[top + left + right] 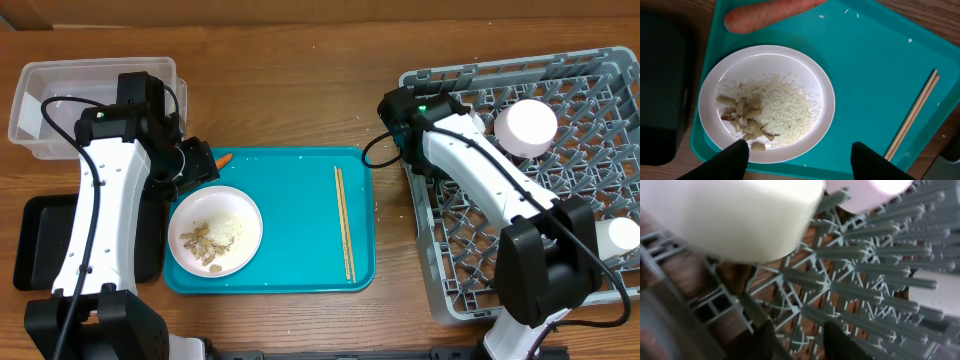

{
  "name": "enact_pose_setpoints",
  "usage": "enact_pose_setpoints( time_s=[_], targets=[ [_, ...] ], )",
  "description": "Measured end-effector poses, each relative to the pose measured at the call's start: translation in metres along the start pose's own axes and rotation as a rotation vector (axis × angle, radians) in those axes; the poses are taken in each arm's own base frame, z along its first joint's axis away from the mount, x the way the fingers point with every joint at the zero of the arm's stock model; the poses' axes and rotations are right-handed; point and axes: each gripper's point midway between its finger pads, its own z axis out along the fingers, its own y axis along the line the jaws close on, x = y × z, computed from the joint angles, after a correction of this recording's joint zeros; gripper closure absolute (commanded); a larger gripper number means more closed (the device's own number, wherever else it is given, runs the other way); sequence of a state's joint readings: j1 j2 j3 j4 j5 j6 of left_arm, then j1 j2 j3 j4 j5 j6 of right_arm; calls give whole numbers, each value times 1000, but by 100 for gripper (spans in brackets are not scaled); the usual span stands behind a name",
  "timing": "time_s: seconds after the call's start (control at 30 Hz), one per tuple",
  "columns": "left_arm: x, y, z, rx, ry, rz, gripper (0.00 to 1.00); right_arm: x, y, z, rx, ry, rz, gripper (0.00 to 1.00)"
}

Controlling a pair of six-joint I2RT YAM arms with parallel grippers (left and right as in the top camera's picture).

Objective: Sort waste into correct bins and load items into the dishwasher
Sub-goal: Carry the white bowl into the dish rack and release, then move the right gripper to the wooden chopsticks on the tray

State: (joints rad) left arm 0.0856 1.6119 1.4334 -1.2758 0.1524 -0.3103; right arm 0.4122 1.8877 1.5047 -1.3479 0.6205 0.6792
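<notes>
A white plate with loose rice and beige scraps sits at the left of the teal tray. An orange carrot lies at the tray's far-left edge and shows in the left wrist view. Wooden chopsticks lie on the tray's right side. My left gripper is open and empty above the plate. My right gripper is open and empty, low over the grey dish rack. Three white bowls sit upside down in the rack. No wrapper or tissue shows.
A clear plastic tub stands at the back left. A black tray lies left of the teal tray, partly under my left arm. The rack's upright pegs stand close around my right fingers. A few rice grains lie loose on the teal tray.
</notes>
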Motion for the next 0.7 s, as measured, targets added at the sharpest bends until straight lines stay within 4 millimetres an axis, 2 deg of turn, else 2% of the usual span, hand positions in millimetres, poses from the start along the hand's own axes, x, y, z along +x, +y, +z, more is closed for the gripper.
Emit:
enact_pose_setpoints(
  time_s=[0.07,0.13,0.23,0.3,0.4,0.53,0.7],
  targets=[
    [0,0,0,0,0,0,32,-4,4,-11,-55,5,-9,55],
    [0,0,0,0,-1,0,32,-10,13,-31,-173,8,-42,55],
    [0,0,0,0,-1,0,32,-14,32,-80,-451,4,-97,55],
    [-1,0,0,1,-5,1,32,-6,39,-110,-604,15,-137,55],
    [-1,0,0,1,-5,1,32,10,53,-134,-747,47,-198,55],
    [-1,0,0,1,-5,1,32,38,89,-147,-857,73,-301,55],
    [-1,0,0,1,-4,1,32,91,135,-142,-913,110,-414,55]
  ],
)
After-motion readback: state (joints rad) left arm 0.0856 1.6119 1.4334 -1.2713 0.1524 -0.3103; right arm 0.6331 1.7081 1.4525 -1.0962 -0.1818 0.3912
